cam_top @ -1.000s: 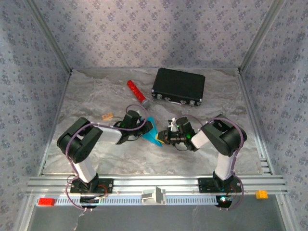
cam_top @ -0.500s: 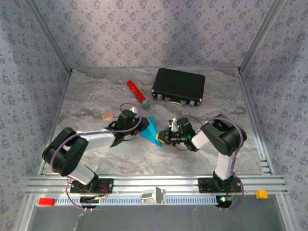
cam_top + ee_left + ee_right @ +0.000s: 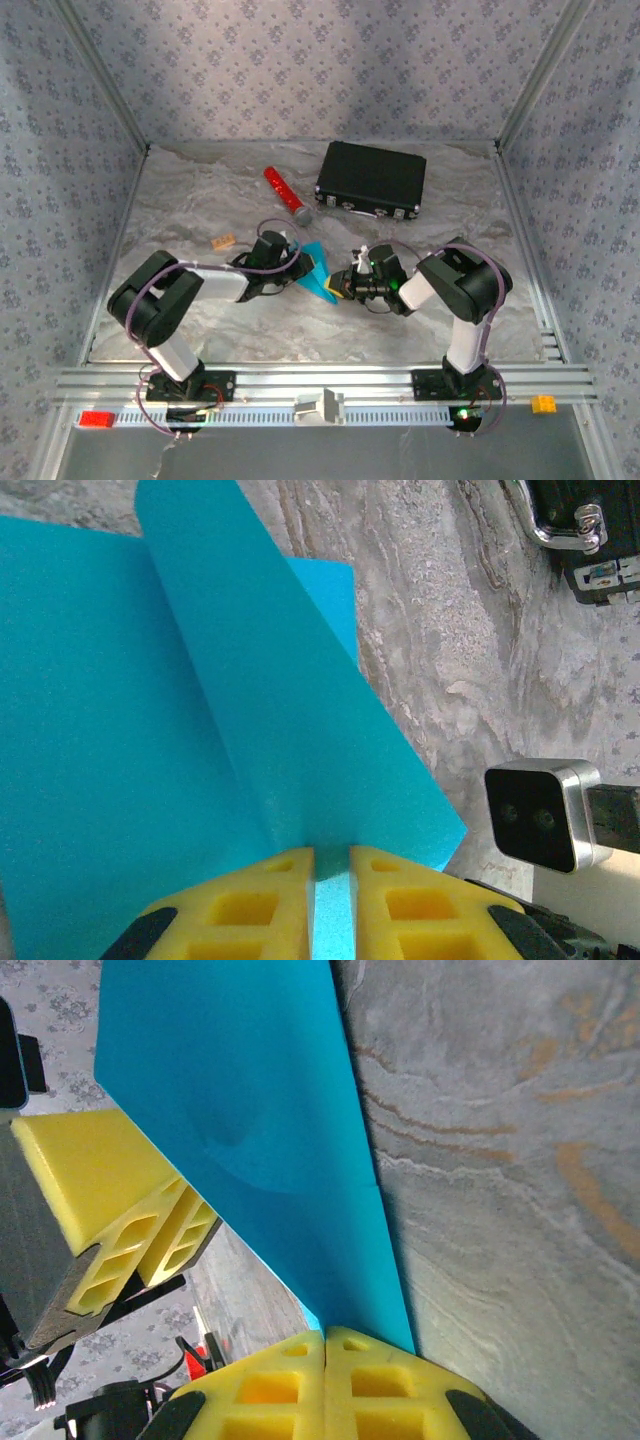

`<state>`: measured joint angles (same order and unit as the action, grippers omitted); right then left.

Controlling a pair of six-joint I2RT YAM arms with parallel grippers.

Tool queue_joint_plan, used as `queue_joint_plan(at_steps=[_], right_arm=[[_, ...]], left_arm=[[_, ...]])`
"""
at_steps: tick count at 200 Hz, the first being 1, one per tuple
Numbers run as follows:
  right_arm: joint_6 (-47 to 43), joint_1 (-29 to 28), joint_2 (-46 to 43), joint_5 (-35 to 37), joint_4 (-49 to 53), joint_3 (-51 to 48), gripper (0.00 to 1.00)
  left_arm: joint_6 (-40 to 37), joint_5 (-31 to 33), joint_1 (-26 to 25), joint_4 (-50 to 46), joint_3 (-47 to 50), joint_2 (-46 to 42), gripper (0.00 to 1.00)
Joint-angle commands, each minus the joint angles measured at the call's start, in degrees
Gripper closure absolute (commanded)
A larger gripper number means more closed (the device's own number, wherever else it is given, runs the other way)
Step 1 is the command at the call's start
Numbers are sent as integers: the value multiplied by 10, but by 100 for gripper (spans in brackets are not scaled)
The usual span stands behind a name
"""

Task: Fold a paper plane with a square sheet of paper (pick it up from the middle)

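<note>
The cyan-blue sheet of paper (image 3: 318, 272) is folded into a pointed wedge and lies on the table near its centre between both grippers. My left gripper (image 3: 298, 268) is slightly open on its left end; in the left wrist view the yellow fingers (image 3: 255, 905) press on a folded flap of the paper (image 3: 200, 730), with the gripper (image 3: 331, 865) centred on that fold. My right gripper (image 3: 340, 285) is shut on the opposite corner; its jaws (image 3: 326, 1338) press together on the paper (image 3: 260, 1110). The left gripper's fingers (image 3: 110, 1210) show beyond the sheet.
A black case (image 3: 372, 180) lies at the back right, its latch edge (image 3: 590, 530) near the left gripper's line of sight. A red cylinder (image 3: 286, 194) lies left of the case. A small tan block (image 3: 223, 241) sits left of the left gripper.
The left arm's elbow dropped outward half a second ago and has come partly back up. The paper and the right arm have barely moved.
</note>
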<state>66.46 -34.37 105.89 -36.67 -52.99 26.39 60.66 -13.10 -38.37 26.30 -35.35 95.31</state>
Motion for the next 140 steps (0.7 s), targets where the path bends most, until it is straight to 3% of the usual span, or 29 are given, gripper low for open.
queue_joint_plan(at_steps=[1,95,140], right_arm=[[2,9,15,28,21,-11,99],[6,11,24,27,22,-8,99],[4,11,22,28,30,-7,99]], left_arm=[[-7,-17,-4,29,-19,15,83],[-5,-23,-6,24,-40,48,84],[-6,31,-10,5,-19,4,85]])
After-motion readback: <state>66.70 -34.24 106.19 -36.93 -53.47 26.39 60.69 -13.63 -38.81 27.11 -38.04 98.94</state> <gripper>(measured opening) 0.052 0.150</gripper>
